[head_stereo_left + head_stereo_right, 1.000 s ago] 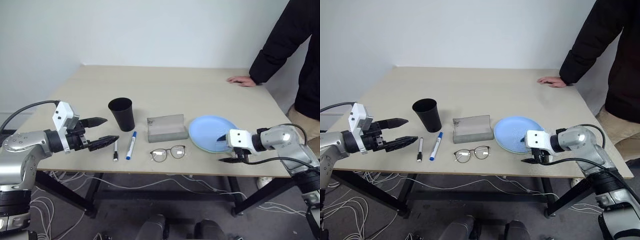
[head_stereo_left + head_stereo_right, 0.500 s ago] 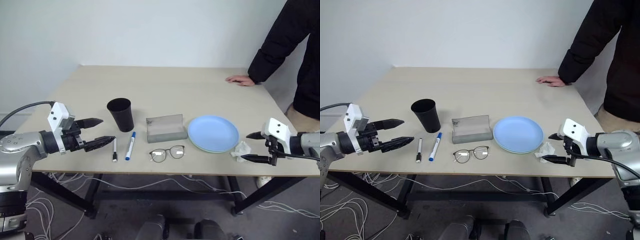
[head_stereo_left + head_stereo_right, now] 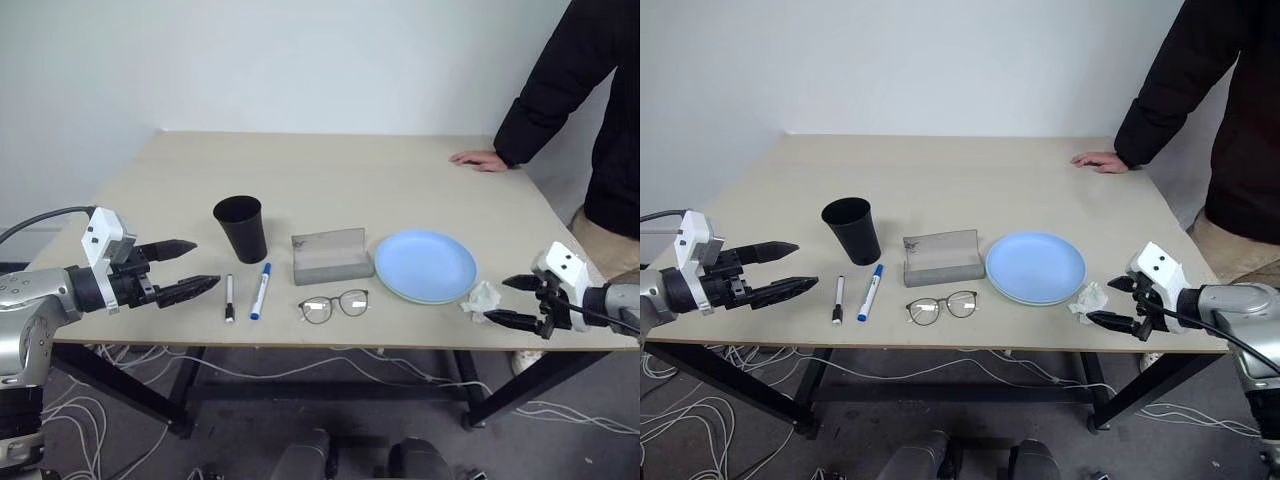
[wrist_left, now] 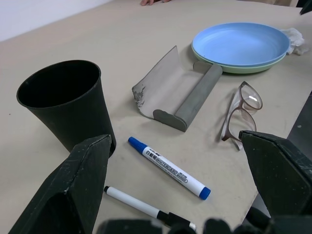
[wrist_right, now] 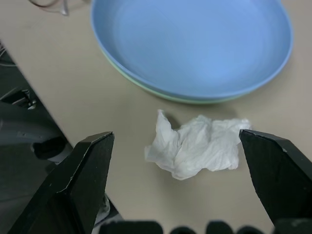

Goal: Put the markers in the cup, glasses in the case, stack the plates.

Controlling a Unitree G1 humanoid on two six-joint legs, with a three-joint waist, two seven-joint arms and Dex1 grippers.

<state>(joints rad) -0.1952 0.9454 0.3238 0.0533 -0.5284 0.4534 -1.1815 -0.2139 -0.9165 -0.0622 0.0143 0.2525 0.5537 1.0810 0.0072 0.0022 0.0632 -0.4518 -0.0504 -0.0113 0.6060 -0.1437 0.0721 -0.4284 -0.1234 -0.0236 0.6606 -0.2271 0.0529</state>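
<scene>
Plates [image 3: 428, 264]: blue on green, stacked — done. Markers [image 3: 260, 290] flat on table [image 3: 330, 175] beside cup [image 3: 241, 227], not in. Glasses [image 3: 334, 304] in front of open case [image 3: 331, 256], not in. L gripper [image 3: 183, 268] & R gripper [image 3: 516, 301]: fingers apart, empty.

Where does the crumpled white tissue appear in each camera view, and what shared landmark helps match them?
Left eye view: the tissue lies near the table's front edge, just right of the stacked plates.
Right eye view: same spot, ahead of the open right gripper.
Left wrist view: a sliver at the picture's edge, beyond the plates.
Right wrist view: centred between the fingers.
Shared landmark: the blue plate's rim, beside the tissue in all four.
</scene>
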